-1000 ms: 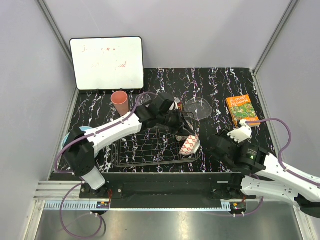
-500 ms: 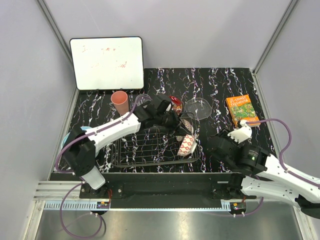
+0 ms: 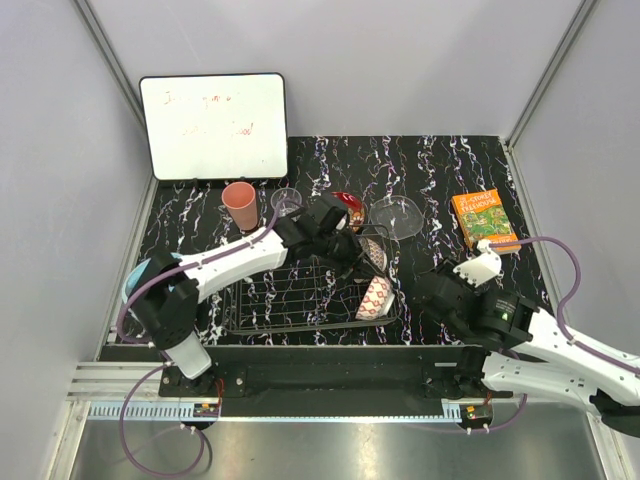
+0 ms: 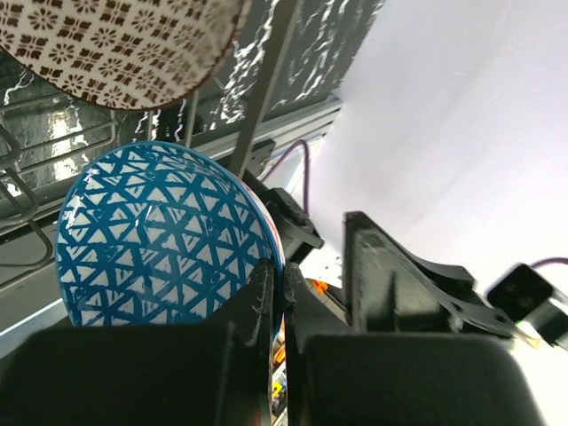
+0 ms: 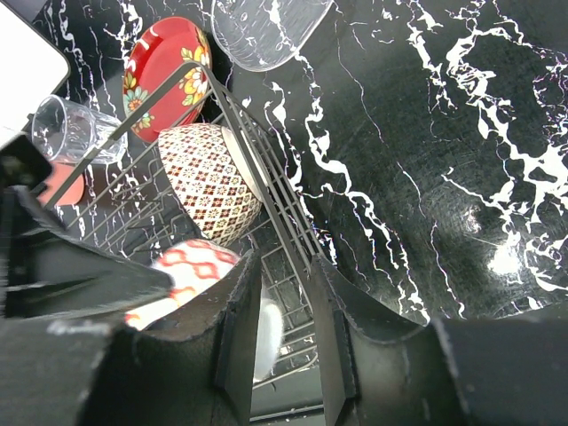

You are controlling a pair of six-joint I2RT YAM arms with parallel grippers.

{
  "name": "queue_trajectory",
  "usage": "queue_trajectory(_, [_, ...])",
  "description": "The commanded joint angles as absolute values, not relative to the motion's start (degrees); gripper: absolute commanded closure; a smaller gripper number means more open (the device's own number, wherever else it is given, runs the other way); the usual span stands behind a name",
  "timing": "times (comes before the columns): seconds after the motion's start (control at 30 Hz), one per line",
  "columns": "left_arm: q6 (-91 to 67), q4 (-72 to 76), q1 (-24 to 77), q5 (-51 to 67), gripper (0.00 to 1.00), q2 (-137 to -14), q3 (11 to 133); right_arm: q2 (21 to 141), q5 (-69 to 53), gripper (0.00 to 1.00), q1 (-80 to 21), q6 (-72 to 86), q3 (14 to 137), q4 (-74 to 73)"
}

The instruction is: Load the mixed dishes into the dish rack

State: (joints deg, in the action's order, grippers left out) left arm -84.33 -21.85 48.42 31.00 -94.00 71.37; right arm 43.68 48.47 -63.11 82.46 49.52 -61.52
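The bowl with the blue triangle-patterned inside and red-and-white outside (image 4: 160, 240) is sitting tilted on its edge at the near right corner of the rectangular dark wire dish rack (image 3: 280, 292), and the left end effector (image 4: 277, 284) is pinching its rim, one finger inside the bowl and one outside; whether the bowl is resting on the wires cannot be told. Just behind it in the rack, a bowl with a brown lattice pattern and a cream inside (image 5: 213, 182) is standing on edge against the right-hand wires. The other dishes are lying outside the rack on the black white-veined counter (image 5: 426, 133): the red gold-patterned plate (image 5: 164, 71) is sitting just beyond the far right corner, the clear glass bowl (image 5: 266, 27) is lying to the right of it, the small clear glass tumbler (image 5: 71, 129) is lying behind the rack, and the salmon-pink cup (image 3: 238, 205) is standing upright to the left of the tumbler. The right end effector (image 5: 280, 293) is hovering off the rack's right side with its jaws partly apart and gripping nothing. An orange book (image 3: 483, 220) is lying near the right edge, and a white board (image 3: 212, 125) is leaning at the far left.
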Motion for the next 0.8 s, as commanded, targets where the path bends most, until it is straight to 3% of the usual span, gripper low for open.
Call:
queue_trajectory(0.0, [-85.70,-20.39,50.01,32.17,1.00,-95.80,74.53,41.75,49.75,0.63,-63.46,82.44,48.87,-60.91])
queue_trajectory(0.17, [-84.29,-21.09,50.36,31.99,0.97,-98.35,76.55,40.34,49.66,0.63,-63.54,82.00,48.25,-60.82])
queue_trajectory(0.2, [-83.85,-21.62,50.27,32.08,0.77,-98.70,76.81,39.91,49.57,0.63,-63.46,81.91,47.99,-60.82])
queue_trajectory(0.3, [-82.62,-22.76,50.19,32.17,0.41,-98.53,77.60,39.55,49.48,0.63,-63.46,82.00,47.64,-61.08])
queue_trajectory(0.33, [-82.10,-23.02,50.19,32.08,0.18,-98.26,77.69,39.46,49.40,0.63,-63.46,82.09,47.55,-61.00])
queue_trajectory(0.37, [-81.31,-23.38,50.19,32.08,0.01,-98.09,77.70,39.64,49.39,0.62,-63.46,82.09,47.46,-61.08])
queue_trajectory(0.53, [-78.06,-25.13,50.27,33.57,0.01,-96.42,77.61,40.60,49.13,0.62,-63.46,82.09,48.08,-61.00])
queue_trajectory(0.77, [-61.74,-30.74,49.57,41.74,0.01,-93.61,77.96,43.23,48.25,0.62,-63.46,80.78,50.18,-60.82])
